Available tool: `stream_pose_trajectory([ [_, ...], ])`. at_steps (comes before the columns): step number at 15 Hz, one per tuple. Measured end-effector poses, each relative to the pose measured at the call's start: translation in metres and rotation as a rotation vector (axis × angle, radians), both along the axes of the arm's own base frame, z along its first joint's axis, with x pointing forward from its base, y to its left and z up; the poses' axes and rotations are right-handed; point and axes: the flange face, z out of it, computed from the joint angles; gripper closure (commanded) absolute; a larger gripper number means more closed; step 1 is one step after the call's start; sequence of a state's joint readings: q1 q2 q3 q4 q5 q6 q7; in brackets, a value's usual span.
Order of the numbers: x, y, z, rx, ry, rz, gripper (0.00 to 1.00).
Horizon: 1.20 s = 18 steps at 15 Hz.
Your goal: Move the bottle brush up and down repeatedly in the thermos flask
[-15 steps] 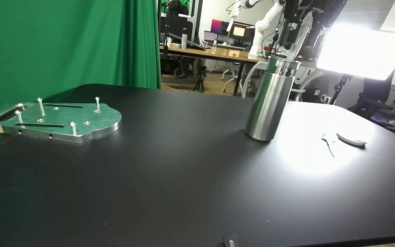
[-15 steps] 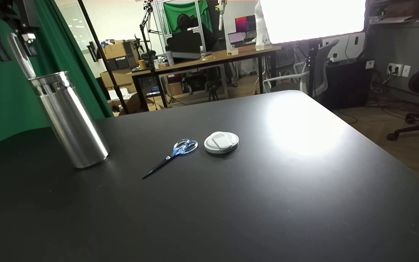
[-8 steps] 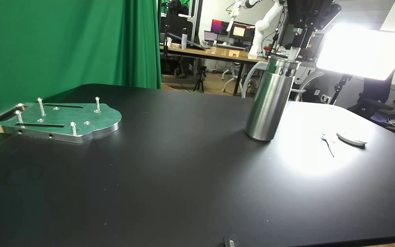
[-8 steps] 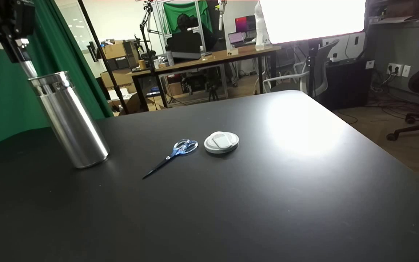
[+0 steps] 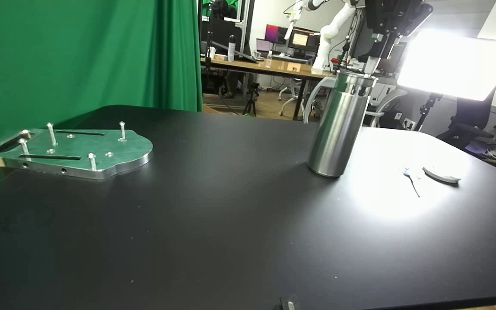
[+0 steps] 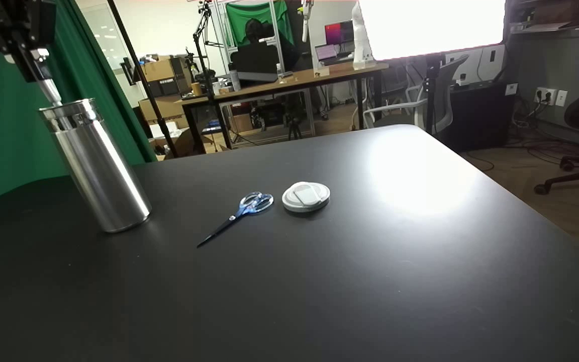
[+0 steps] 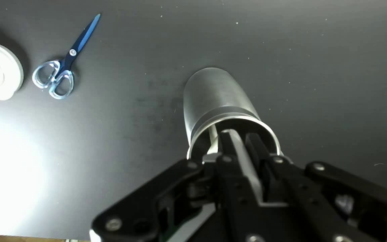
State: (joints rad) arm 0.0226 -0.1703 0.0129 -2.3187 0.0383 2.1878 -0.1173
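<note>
The steel thermos flask (image 5: 338,129) stands upright on the black table, its open mouth facing up in the wrist view. Out of that mouth rises the pale handle of the bottle brush (image 6: 50,92); the brush's lower end is hidden inside the flask. My gripper (image 7: 239,136) is just above the rim, shut on the handle, which runs between its two black fingers in the wrist view. In both exterior views the gripper (image 5: 380,51) comes down from the top edge, with only a short piece of handle showing between fingertips and flask.
Scissors (image 6: 242,211) and a white lid (image 6: 306,197) lie on the table beside the flask. A metal plate with upright bolts (image 5: 75,148) rests at the table's far side, near a green curtain (image 5: 80,51). A bright light panel (image 5: 459,64) stands behind.
One second ago the gripper stood open around the handle; it then shut on it. Since half a second ago, gripper and handle have shifted slightly, a little sideways. The flask stays put.
</note>
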Motion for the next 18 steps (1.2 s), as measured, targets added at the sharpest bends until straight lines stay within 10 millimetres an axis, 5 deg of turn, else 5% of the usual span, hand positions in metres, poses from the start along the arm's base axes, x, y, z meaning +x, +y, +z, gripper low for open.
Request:
stream_pose_trajectory([
  [18,-0.056,-0.023,0.108,0.028,-0.214,0.005,0.96],
])
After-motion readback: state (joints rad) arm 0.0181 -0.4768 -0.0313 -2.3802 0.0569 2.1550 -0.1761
